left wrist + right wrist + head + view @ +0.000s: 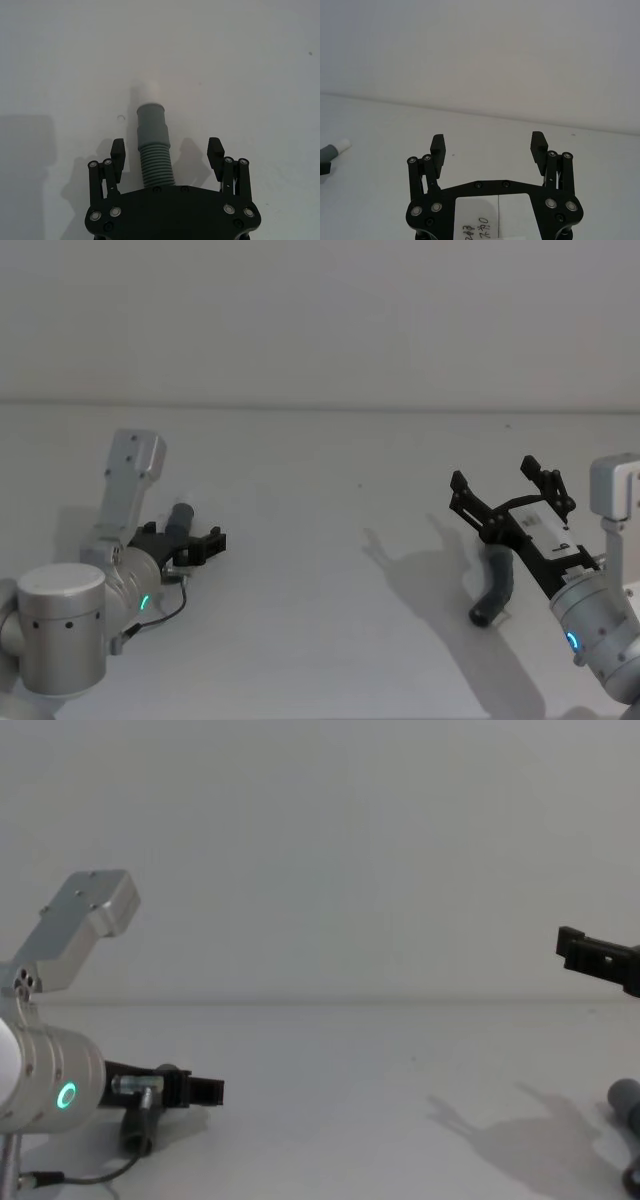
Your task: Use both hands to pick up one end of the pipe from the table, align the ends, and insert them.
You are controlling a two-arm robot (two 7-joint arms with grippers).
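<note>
The left gripper point(167, 150) sits low over the left side of the table point(320, 640). Its fingers point(117, 150) are spread apart on either side of the straight piece point(152, 145), with a gap between each finger and the piece. The ribbed part of the piece runs back under the palm. Its smooth grey collar and white tip point(148, 92) stick out past the fingertips, lying flat on the table. In the head view the same gripper point(190, 540) points toward the far right, with the straight piece point(181, 515) between its fingers. In the chest view the gripper point(195, 1092) is close to the table surface, and the piece point(140, 1125) is dark beneath it.

The right gripper point(488, 145) is raised above the right side of the table. Its fingers point(437, 145) are wide apart and there is nothing between them. In the head view this gripper point(505, 485) hangs over the bent piece point(495, 590), which lies on the table just nearer than the fingertips, its upper end hidden by the gripper. In the chest view the right gripper point(595, 955) is well above the surface, and the bent piece point(628, 1100) lies at the right edge below it. The two pieces are well apart.
</note>
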